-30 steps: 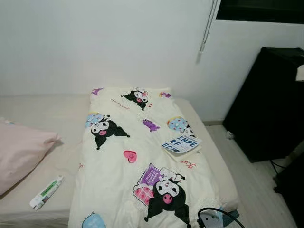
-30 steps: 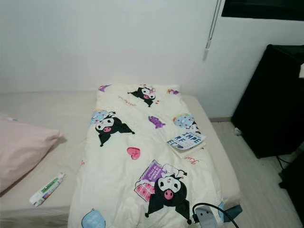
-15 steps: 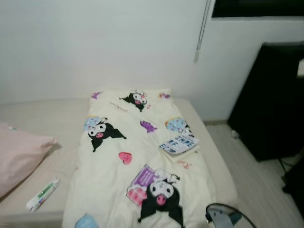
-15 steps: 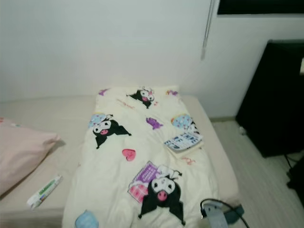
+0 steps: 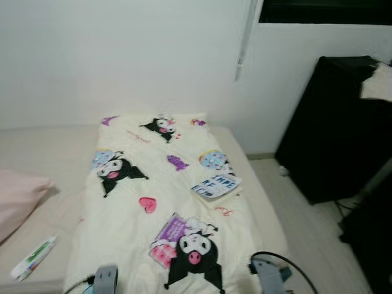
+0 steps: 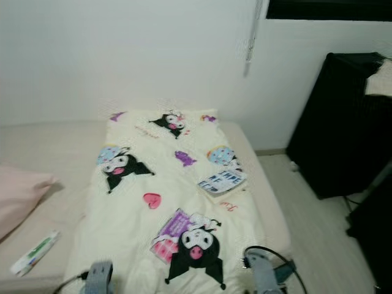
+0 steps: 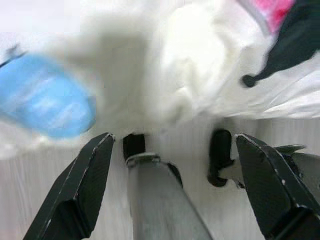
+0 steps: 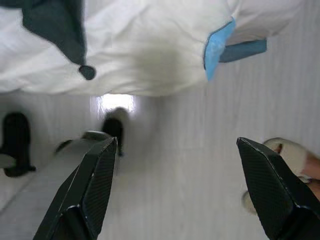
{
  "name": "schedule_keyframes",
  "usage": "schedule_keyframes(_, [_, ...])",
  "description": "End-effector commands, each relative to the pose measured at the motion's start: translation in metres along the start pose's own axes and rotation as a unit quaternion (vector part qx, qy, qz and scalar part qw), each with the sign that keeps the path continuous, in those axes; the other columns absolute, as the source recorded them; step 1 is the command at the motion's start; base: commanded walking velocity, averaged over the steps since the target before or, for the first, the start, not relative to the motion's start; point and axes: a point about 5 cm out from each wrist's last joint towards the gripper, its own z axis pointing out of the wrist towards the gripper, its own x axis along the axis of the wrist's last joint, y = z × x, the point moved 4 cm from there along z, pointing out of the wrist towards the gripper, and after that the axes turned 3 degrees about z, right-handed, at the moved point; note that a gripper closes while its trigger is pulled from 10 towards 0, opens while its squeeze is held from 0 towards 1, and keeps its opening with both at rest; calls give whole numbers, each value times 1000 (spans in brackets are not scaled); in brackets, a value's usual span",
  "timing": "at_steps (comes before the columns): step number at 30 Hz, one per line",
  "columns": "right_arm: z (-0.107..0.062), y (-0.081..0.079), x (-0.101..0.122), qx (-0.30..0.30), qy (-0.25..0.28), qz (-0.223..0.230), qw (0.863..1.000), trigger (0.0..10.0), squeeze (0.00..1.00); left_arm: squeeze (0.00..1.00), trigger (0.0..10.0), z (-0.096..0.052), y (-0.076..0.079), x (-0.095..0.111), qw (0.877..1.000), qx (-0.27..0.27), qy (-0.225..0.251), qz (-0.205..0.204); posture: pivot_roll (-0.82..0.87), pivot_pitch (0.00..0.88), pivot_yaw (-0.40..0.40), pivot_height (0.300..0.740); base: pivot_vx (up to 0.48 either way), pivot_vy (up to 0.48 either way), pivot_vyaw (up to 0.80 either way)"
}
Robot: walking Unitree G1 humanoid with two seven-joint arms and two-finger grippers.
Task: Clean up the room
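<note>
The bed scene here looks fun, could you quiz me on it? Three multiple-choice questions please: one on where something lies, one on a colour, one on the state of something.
1. Where does the booklet lie?
A. on the cartoon quilt
B. on the floor
C. on the black cabinet

2. What colour is the pillow?
A. blue
B. pink
C. green

3. How do the fingers of the left gripper and the right gripper stand?
A. both shut tight
B. one shut on the quilt
C. both spread open and empty

Answers: 1 A, the booklet rests on the quilt near the bed's right edge. 2 B, the pillow at the bed's left side is pale pink. 3 C, each wrist view shows two black fingers wide apart with nothing between them.
</note>
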Motion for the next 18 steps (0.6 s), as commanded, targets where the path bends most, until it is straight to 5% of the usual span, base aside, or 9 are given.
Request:
schedule_keyframes(1, [-1,10,2,-11,4,-3,1000,10000,0,0,10000,-4,-3,-22,999,8,-35,-9,-117,0,-18,711,0,0,0])
schedule_keyframes(18, [1,-6,17,6,18,-5,1000,10000,0,0,10000,-5,-14,-17,999,17,-29,-16,-83,0,2,711,0,-56,0])
